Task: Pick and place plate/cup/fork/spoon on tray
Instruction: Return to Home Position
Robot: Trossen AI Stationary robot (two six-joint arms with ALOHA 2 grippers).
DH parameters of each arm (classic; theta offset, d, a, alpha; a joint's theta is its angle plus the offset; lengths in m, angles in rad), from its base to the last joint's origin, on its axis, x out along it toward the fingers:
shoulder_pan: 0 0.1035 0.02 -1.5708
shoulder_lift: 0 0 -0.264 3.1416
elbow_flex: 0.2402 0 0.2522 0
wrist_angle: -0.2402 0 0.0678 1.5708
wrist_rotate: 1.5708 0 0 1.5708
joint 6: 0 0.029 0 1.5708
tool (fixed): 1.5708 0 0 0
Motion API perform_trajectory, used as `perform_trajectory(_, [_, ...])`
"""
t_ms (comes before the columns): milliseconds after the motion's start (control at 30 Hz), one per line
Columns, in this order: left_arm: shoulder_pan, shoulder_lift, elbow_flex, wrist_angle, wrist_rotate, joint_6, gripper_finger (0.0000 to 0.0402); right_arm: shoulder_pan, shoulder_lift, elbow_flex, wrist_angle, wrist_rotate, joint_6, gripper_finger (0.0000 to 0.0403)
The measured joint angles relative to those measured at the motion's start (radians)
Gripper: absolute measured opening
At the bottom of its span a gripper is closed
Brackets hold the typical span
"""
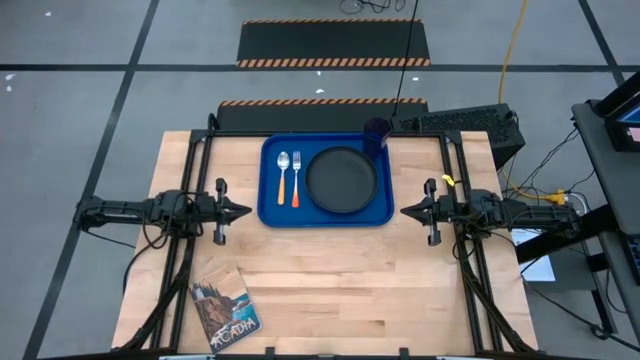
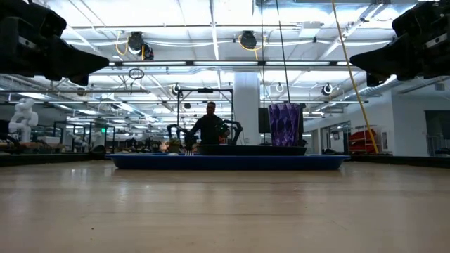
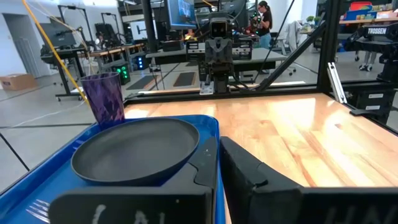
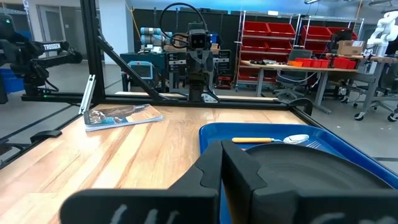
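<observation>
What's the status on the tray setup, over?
Both claws, left and right, shut, empty, flanking tray. Plate, cup, fork, spoon all aboard. Nothing obstructing.

Down at seven o'clock on my wooden table [image 1: 330, 280] a picture booklet [image 1: 225, 309] lies flat, cover up, slightly askew. Off past twelve o'clock a person [image 2: 209, 125] stands among workbenches, with red bins [image 4: 277, 38] shelved in the room beyond.

Left arm: stretched level above the surface [image 1: 330, 280], left of the tray [image 1: 272, 205], pointing toward it. Left gripper [image 1: 243, 211]: fingers closed together, holding nothing, just short of the tray's left edge.

Right arm: mirrored pose, right of the tray. Right gripper [image 1: 407, 211]: fingers closed together, holding nothing, just off the tray's right edge.
</observation>
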Motion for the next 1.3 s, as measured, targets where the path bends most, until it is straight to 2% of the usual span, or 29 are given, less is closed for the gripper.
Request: perform_trajectory(1300, [0.000, 0.000, -0.001, 0.000, 0.000, -0.022, 0.0026, 0.000, 0.000, 0.000, -0.001, 0.000, 0.000, 0.0000])
